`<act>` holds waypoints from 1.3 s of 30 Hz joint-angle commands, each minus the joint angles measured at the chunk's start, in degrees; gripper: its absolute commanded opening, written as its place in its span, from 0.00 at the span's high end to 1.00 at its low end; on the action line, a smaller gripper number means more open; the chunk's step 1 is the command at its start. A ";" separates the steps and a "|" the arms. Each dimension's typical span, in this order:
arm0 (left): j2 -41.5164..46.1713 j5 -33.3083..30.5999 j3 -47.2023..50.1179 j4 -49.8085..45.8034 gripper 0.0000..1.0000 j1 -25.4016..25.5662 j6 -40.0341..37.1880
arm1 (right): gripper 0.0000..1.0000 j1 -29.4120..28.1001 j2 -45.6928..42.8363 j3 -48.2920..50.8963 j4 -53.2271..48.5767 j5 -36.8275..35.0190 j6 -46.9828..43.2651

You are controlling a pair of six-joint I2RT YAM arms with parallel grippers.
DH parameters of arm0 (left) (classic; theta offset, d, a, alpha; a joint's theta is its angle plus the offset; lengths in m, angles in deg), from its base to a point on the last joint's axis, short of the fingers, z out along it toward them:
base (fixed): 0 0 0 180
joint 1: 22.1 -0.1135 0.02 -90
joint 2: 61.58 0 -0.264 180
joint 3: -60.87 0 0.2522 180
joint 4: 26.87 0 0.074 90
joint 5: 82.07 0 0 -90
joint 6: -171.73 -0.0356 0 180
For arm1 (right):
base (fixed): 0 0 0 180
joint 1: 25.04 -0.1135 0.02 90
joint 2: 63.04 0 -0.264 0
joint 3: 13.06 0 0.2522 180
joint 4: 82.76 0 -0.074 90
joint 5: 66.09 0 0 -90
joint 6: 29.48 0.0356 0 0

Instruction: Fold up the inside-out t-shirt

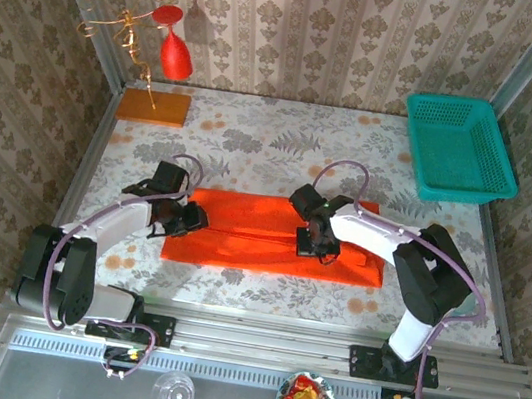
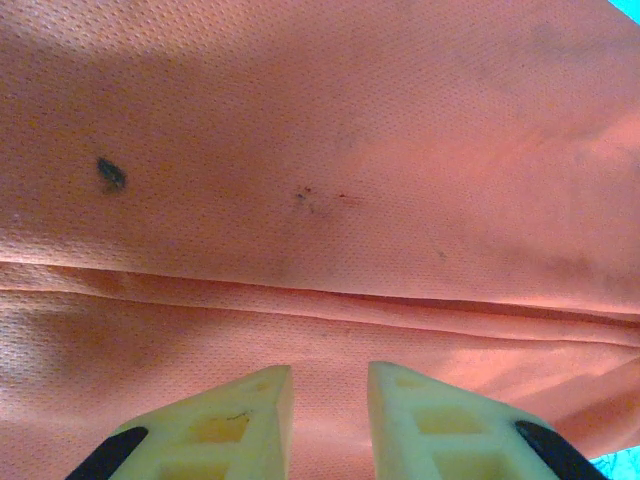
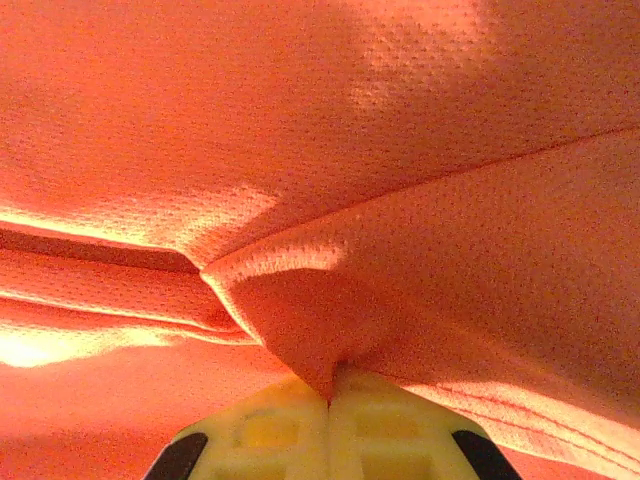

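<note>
The inside-out t-shirt (image 1: pixel 251 233) lies as a long orange-red strip across the middle of the flowered table. My left gripper (image 1: pixel 192 220) hovers low over its left end. In the left wrist view its pale fingers (image 2: pixel 250 415) stand a little apart, gripper (image 2: pixel 330 385) open, with flat mesh cloth (image 2: pixel 320 150) and a lengthwise fold line beneath. My right gripper (image 1: pixel 317 246) sits on the shirt right of centre. In the right wrist view this gripper (image 3: pixel 330 395) is shut on a pinched-up peak of the t-shirt (image 3: pixel 400 150).
A teal basket (image 1: pixel 459 147) stands at the back right. A flat orange-brown board (image 1: pixel 153 106) lies at the back left, with a red wine glass (image 1: pixel 176 56) hanging from a wire stand (image 1: pixel 121 25) above it.
</note>
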 commanded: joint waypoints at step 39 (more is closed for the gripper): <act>-3.11 -1.84 -0.03 -3.71 0.73 -5.76 -6.06 | 0.30 25.30 -11.65 13.18 0.85 13.11 -2.06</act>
